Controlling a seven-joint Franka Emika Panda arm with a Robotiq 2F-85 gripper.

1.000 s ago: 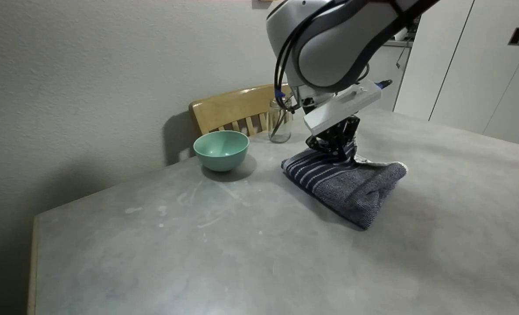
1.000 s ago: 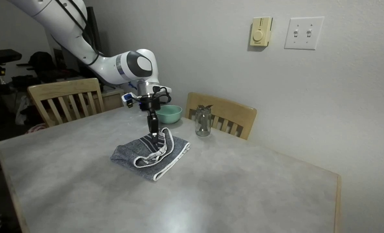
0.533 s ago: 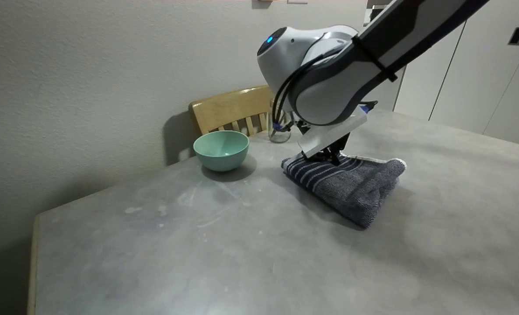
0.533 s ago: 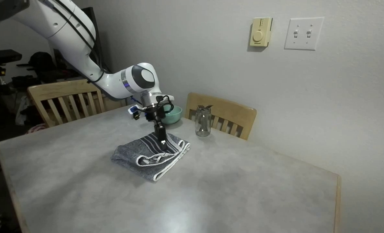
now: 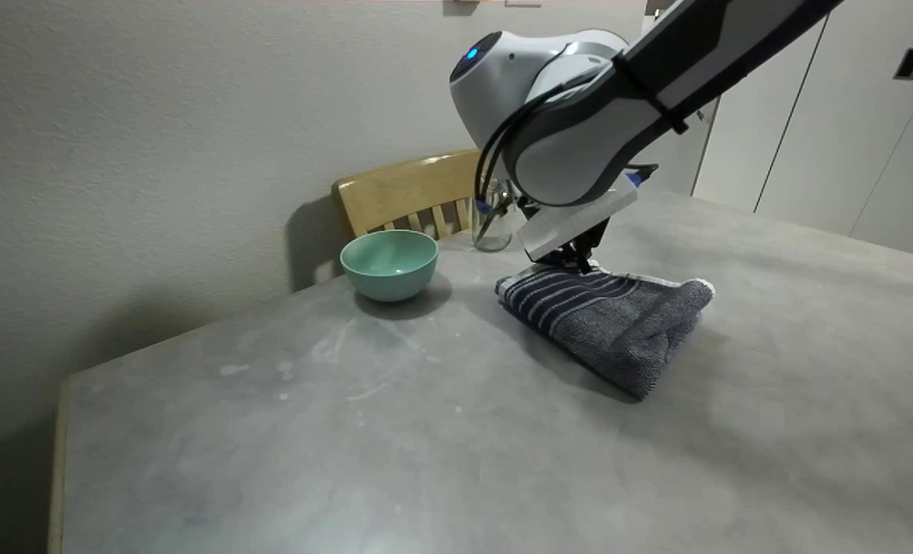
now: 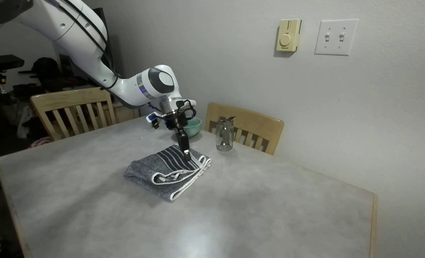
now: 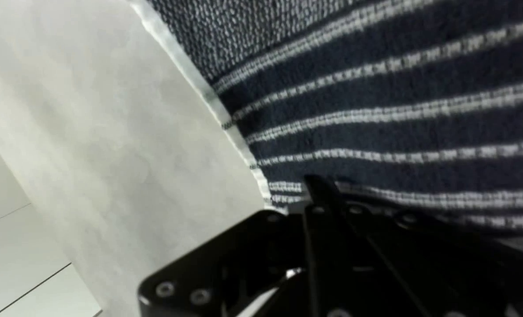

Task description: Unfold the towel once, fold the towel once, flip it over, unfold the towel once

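The towel is speckled blue-grey and pale-striped navy, the bowl plain teal.

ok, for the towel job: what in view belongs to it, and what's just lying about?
Part of the job:
towel, folded, striped part up
gripper, shut, at the striped part
grey table, as work surface

Not part of it:
teal bowl
glass jar with cutlery in it
wooden chairs

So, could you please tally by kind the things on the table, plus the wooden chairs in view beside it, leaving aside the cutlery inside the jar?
Striped terry towel: 1
Teal bowl: 1
Glass jar: 1
Wooden chairs: 2
Total: 5
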